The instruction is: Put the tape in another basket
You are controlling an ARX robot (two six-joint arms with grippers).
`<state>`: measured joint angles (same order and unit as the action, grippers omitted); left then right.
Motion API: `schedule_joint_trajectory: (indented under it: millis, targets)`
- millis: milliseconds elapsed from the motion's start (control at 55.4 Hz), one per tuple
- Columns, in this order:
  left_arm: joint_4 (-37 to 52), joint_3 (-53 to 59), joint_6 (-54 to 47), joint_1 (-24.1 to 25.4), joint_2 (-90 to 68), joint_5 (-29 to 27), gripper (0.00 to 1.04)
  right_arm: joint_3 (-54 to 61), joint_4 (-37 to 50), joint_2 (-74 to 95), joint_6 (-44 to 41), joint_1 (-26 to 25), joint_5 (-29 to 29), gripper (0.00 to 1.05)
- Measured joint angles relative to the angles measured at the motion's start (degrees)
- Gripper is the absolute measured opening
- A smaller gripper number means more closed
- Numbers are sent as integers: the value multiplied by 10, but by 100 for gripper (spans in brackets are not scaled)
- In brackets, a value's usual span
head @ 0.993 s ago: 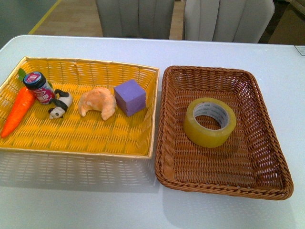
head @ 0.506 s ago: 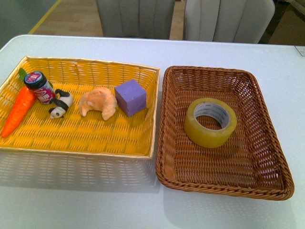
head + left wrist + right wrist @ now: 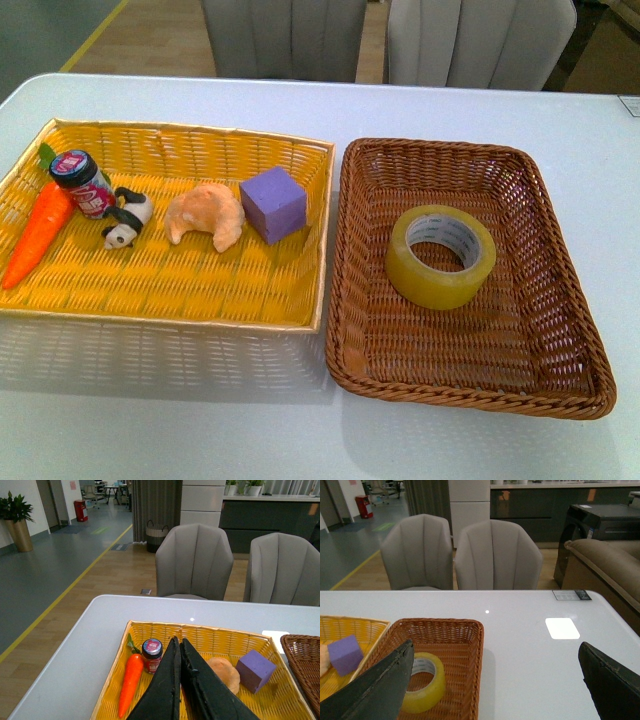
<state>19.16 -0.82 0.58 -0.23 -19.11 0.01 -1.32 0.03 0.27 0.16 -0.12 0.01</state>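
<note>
My left fingers point(image 3: 176, 680) are matt black plastic, and so are my right fingers point(image 3: 380, 687). The tape point(image 3: 440, 256) is glossy translucent yellow film on a white core. It sits in the basket point(image 3: 560, 330) of rough brown wicker. The surface point(image 3: 480, 110) is smooth, white and faintly glossy.
</note>
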Motion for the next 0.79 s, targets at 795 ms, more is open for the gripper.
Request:
schedule_joint_trajectory:
  millis: [795]
  targets:
    - [-192,0,0,0,182,0,2,0,0,0,0,0,0,96]
